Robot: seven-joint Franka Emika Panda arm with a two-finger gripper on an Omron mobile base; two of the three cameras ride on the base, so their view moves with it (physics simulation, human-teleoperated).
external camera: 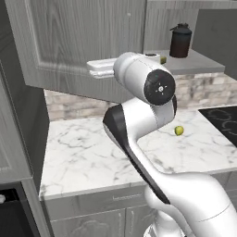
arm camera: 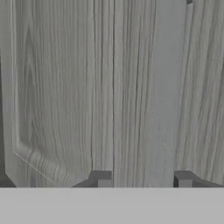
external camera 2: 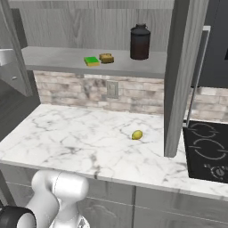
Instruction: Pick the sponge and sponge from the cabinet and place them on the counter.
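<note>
Sponges sit side by side on the cabinet shelf (external camera 2: 67, 60): green sponge (external camera 2: 92, 61) flat, brown sponge (external camera 2: 106, 58) chunkier, canister (external camera 2: 140, 42) to their right. Both likely light, soft, squashy (easy to over-squeeze), so pinch across the short sides, mid-height. Gripper (arm camera: 142, 179) is spread, holding nothing, facing a cabinet door (arm camera: 109, 87) close up. Counter (external camera 2: 80, 138) bare except a small lemon (external camera 2: 136, 134).
</note>
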